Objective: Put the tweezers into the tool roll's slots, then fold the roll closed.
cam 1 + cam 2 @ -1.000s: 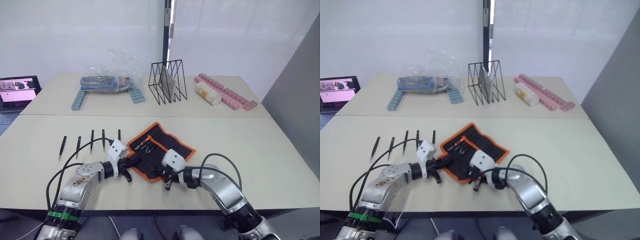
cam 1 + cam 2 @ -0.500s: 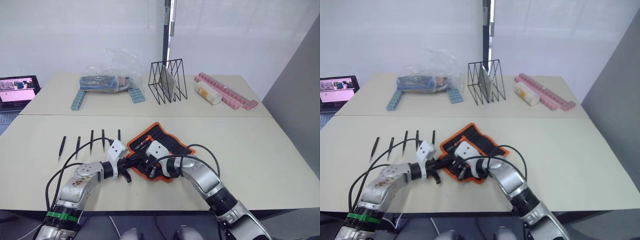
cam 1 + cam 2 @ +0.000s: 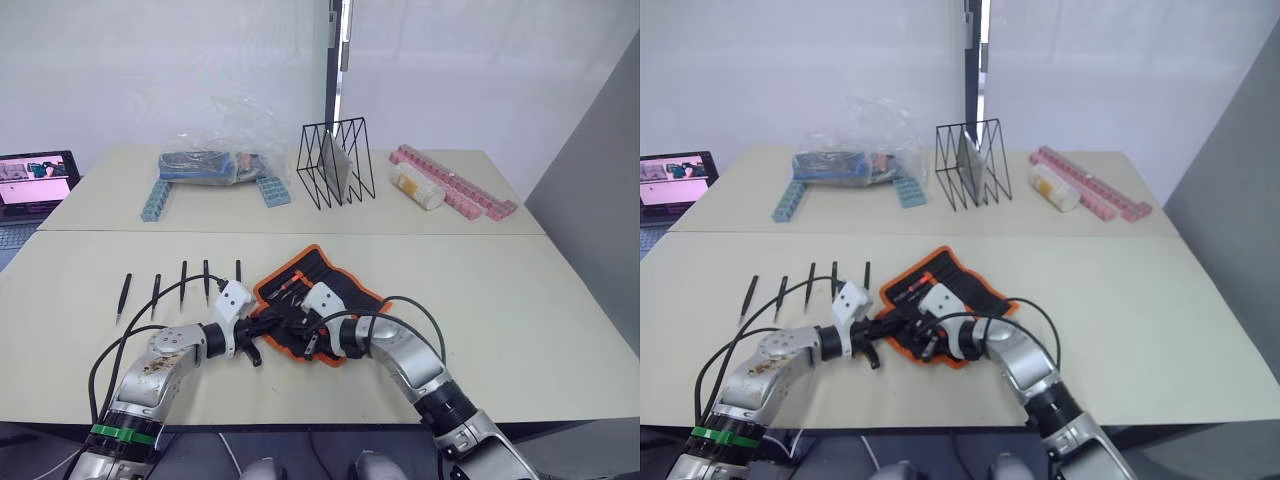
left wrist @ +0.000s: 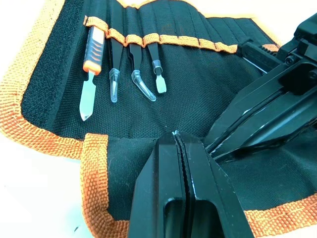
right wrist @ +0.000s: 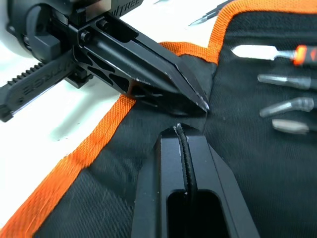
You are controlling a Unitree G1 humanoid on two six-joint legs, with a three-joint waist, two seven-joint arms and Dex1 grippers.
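On the near bench, both claws now meet over the black fabric tool roll with orange edging [image 3: 318, 297].
The right claw [image 5: 183, 130], fingers together, has swung in from the roll's near right corner to its near flap, beside the left claw [image 4: 177, 135], also closed. Five slim black pointed tweezers [image 3: 183, 283] lie unloaded left of the roll, so slotting hasn't begun.

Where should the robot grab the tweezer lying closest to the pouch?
Probably at the middle of the nearest tweezer, coming from above with the fingers across its width. It lies flat and slim on the table, pointing toward the robot, apart from the tool roll.
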